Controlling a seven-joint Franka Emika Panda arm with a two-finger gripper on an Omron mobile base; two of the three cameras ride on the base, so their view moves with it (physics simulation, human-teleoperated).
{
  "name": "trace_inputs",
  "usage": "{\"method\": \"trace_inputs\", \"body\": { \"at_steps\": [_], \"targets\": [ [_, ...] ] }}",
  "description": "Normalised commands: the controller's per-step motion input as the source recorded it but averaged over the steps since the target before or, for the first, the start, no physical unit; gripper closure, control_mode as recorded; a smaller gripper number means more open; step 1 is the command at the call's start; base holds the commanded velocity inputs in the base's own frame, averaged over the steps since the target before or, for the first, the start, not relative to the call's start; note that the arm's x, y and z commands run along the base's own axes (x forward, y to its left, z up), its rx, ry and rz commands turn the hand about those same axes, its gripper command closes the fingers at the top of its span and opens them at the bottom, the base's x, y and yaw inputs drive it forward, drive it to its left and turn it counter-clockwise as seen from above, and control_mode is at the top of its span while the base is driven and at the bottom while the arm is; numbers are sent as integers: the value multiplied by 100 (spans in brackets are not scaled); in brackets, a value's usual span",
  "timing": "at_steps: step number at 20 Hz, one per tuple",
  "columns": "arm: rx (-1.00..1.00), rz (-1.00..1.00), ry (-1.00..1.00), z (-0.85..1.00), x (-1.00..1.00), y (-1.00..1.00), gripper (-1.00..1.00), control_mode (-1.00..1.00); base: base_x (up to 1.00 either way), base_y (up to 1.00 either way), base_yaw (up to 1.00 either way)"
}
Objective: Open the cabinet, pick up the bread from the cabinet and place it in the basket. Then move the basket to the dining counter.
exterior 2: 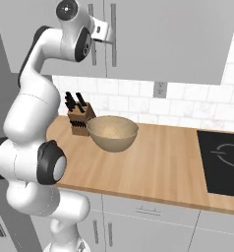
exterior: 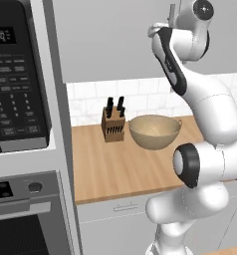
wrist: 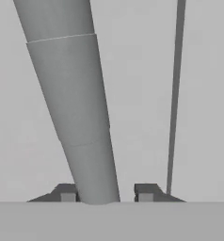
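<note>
We see our claw [wrist: 104, 193] raised at the cabinet [exterior 2: 178, 34] in the upper part of the right base view, its finger tips [wrist: 67, 192] either side of the bar handle [wrist: 74, 103]; we cannot tell whether they pinch it. The handle's long axis runs vertically up the closed door. The basket [exterior: 155, 131] sits upright on the tabletop [exterior: 115, 169], just beside the knife block [exterior: 113, 124].

Matt grey cabinet [exterior 2: 178, 39], brushed-metal handle [wrist: 81, 117], wood-grain worktop [exterior 2: 163, 167].
</note>
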Motion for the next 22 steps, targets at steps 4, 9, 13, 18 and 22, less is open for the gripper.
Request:
{"method": "trace_inputs", "body": {
  "at_steps": [4, 9, 13, 18, 22],
  "targets": [
    [0, 0, -2, -2, 21, 0, 100, -100, 0, 0, 0],
    [-2, 0, -2, -2, -13, 15, 100, -100, 0, 0, 0],
    [-20, 0, -7, 16, -97, 21, 100, -100, 0, 0, 0],
    [-23, 0, -6, 32, -100, 30, 100, -100, 0, 0, 0],
    [-5, -6, 1, 52, -100, 55, 100, -100, 0, 0, 0]
  ]
}}
